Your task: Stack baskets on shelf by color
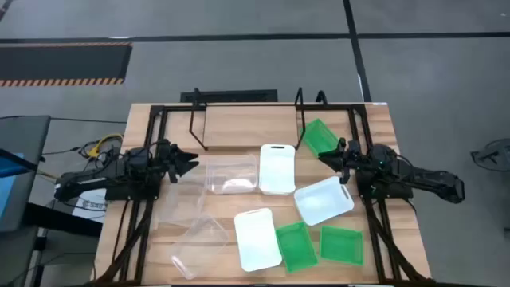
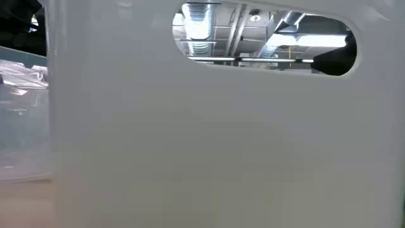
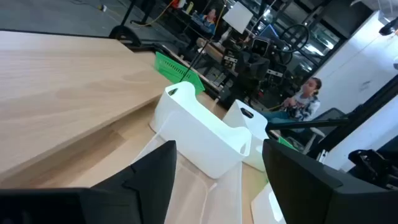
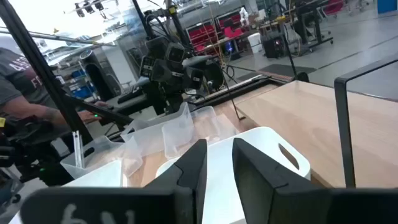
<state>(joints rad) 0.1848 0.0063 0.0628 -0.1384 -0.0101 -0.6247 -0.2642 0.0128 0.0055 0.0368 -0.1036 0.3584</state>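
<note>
Looks like nothing is stacked yet, so the step in hand is really just picking a first basket. My take: start with the right gripper [image 1: 325, 156], which sits at the bench's right edge right between a green basket [image 1: 319, 136] tipped up by the shelf [image 1: 239, 127] and a white basket [image 1: 323, 200] lying skewed. Best bet is probably to come down over one wall and clamp the rim, not the floppy mesh side.

Its fingers [image 4: 194, 163] stand a little apart with nothing between them; the white basket's handle end [image 4: 287, 155] shows just past the tips, near but not touching.

The left gripper [image 1: 190, 164] hangs by the left edge, fingers [image 3: 149, 171] spread wide and empty, with a clear basket [image 1: 232, 175] just beside the tips and another white basket [image 3: 202, 127] farther out toward the middle.

Farthest back, the shelf's board runs along the far edge, bare.
</note>
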